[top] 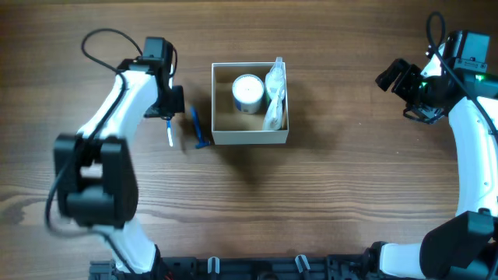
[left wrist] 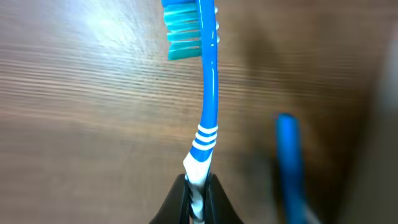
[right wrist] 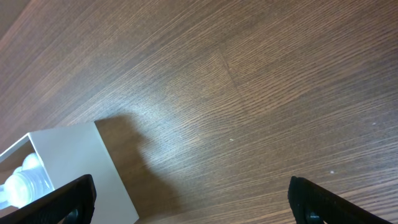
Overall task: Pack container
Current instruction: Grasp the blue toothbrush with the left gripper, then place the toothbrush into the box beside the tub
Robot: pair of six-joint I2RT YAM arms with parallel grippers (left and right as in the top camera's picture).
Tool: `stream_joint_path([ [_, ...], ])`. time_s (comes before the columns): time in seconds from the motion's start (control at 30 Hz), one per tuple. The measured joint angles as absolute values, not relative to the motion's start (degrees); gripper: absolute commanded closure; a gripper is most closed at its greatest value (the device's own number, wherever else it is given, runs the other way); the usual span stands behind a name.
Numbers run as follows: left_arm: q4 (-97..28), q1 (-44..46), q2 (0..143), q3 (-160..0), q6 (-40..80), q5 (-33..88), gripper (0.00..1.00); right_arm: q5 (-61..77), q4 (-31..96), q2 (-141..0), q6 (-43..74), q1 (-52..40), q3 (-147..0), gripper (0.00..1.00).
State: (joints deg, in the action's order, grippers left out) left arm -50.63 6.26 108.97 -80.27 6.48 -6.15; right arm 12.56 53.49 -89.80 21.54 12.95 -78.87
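- My left gripper (left wrist: 198,190) is closed tight on the white end of a blue toothbrush (left wrist: 208,93), and the bristles point away from me.
- The container (top: 249,138) stands near this gripper, toward the middle of the table. It holds a round white jar (top: 247,92) and a clear wrapped packet (top: 275,97).
- A second blue item (top: 198,128) lies between my left gripper and the box wall. It is a razor.
- I judge the step in hand is picking up the toothbrush. I cannot tell if it is off the table.
- The next move calls for a lift over the near wall, clear of the blue item, then a release beside the jar.
- My right gripper (right wrist: 189,199) has its jaws wide and holds nothing, well apart from the box.
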Motion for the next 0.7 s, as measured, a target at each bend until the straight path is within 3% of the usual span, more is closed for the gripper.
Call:
stream_joint_path([
  [0.07, -51.2, 10.2, 98.4, -80.4, 6.7, -5.3, 0.96, 12.6, 53.5, -89.8, 21.5, 13.0, -78.9, 0.00],
  [0.2, -46.1, 18.8, 92.1, -80.4, 8.6, -4.6, 0.96, 12.6, 53.5, -89.8, 21.5, 13.0, -78.9, 0.00],
  [0.27, -42.8, 23.8, 92.2, -80.5, 10.1, -4.8, 0.96, 12.6, 53.5, -89.8, 21.5, 13.0, -78.9, 0.00],
  [0.47, -36.4, 25.2, 99.6, -80.5, 13.6, -6.2, 0.95, 12.6, 53.5, -89.8, 21.5, 13.0, -78.9, 0.00],
  [0.53, -36.7, 25.1, 102.9, -80.5, 14.3, -6.2, 0.76, 12.6, 53.5, -89.8, 21.5, 13.0, -78.9, 0.00],
  [0.7, -37.7, 24.6, 105.2, -80.5, 15.2, -6.3, 0.70, 12.6, 53.5, -89.8, 21.5, 13.0, -78.9, 0.00],
])
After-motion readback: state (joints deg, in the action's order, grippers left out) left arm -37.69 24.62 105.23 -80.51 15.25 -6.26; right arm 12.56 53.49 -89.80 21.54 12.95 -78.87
